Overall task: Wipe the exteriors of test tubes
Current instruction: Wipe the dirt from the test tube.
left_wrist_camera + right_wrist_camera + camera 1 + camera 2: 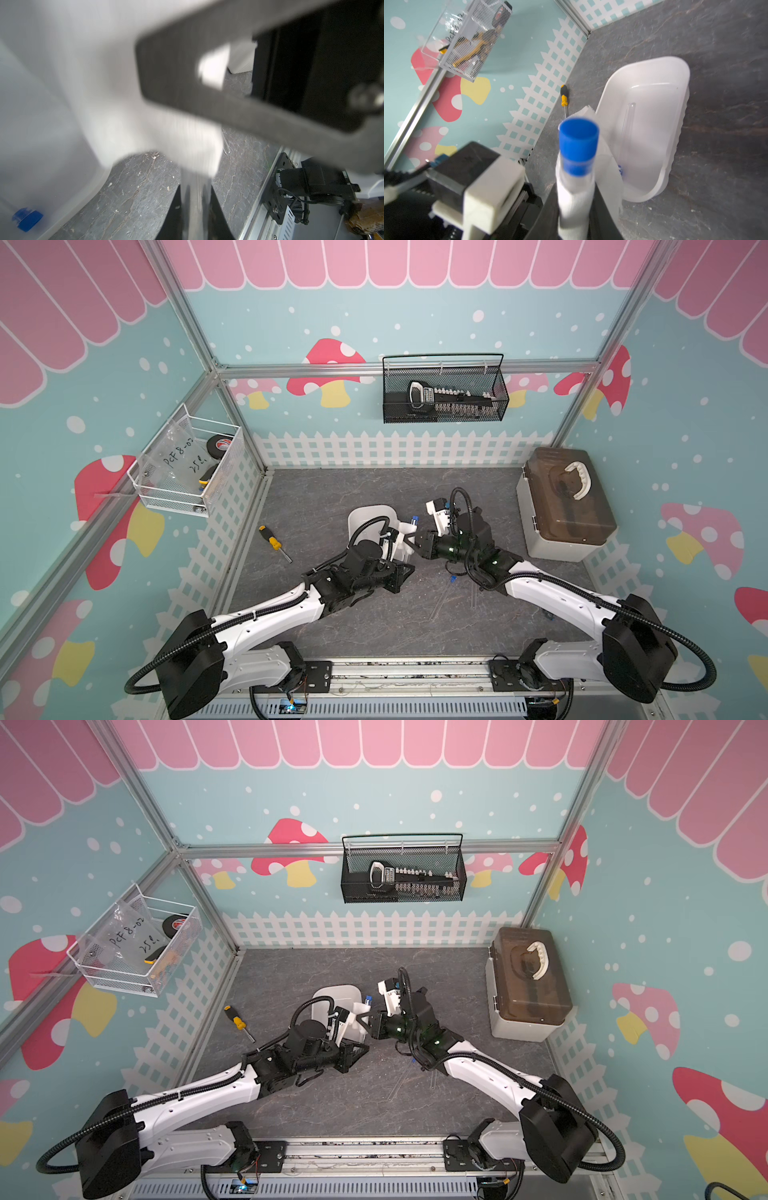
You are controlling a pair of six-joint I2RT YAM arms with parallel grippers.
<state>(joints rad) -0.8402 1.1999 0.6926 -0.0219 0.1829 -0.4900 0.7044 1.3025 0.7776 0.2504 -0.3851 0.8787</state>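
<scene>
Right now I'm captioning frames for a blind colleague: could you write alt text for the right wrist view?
A blue-capped test tube, wrapped in white tissue, fills the foreground, gripped between the right arm's jaws. Behind it a second clear tube lies in a white tray, with a yellow-handled screwdriver beyond.

Left arm [266, 614] and right arm [552, 589] extend inward, wrists converging. Left claw [195, 191] fully closed; right claw [574, 199] clamped.

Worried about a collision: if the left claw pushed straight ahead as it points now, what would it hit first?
The white tissue bunched around the test tube that the left claw grips, with the right claw clamped on that tissue. The gap is hard to judge through blur.
</scene>
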